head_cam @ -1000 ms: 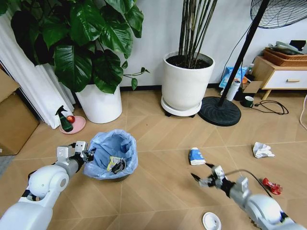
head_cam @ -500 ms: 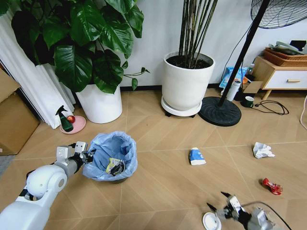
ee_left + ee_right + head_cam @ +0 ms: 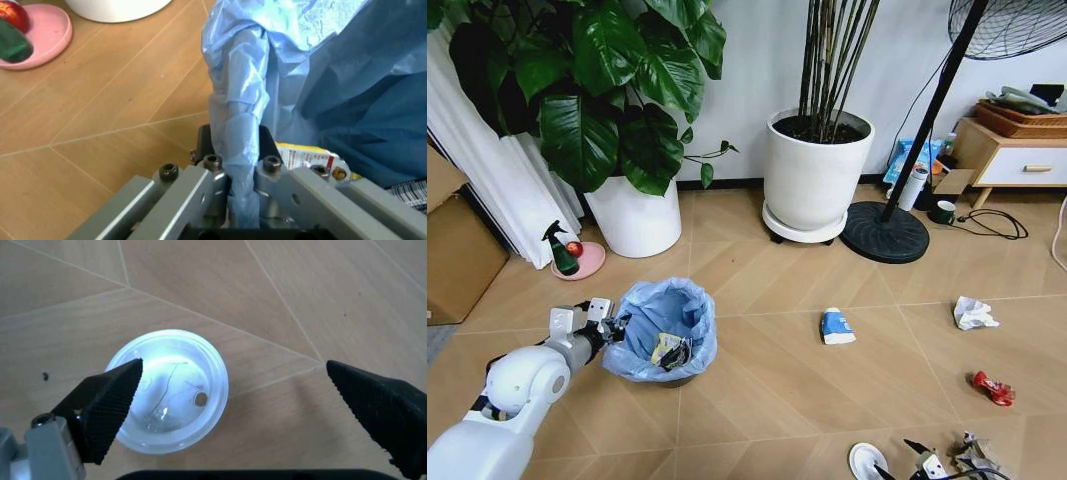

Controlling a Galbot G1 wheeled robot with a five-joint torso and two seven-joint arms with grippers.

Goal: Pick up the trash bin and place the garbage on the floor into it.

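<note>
Head view: the right claw (image 3: 905, 459) was mostly cut off at the bottom edge, just beside the white round plastic lid (image 3: 868, 461) on the tan wood-plank floor (image 3: 767, 380). The small black trash bin with the crinkled light blue liner (image 3: 664, 332) sat ahead of the left arm, with packets inside.

Left wrist: the left claw (image 3: 241, 170) was clamped tight on the liner's rim.

Right wrist: the right claw's fingers (image 3: 107, 407) were spread wide above the lid (image 3: 170, 390), one tip over it.
</note>
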